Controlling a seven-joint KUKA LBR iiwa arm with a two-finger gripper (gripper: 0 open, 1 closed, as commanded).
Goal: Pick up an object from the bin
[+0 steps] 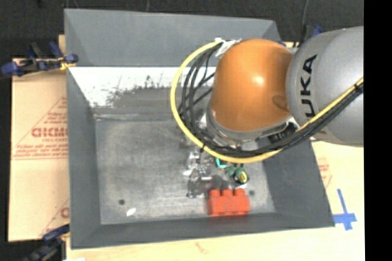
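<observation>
My gripper [197, 179] reaches down under the orange cover to the bin floor, right of the middle and toward the front. Its metal fingers stand just left of a red block-shaped thing [229, 202] that lies near the bin's front wall. A small green and yellow thing [237, 175] shows right behind the red block, half hidden under the arm. Nothing can be seen between the fingers.
A small white scrap [131, 212] lies on the bin floor at the front left. The arm with its orange cover and looped cables hangs over the right half of the bin and hides the floor beneath it.
</observation>
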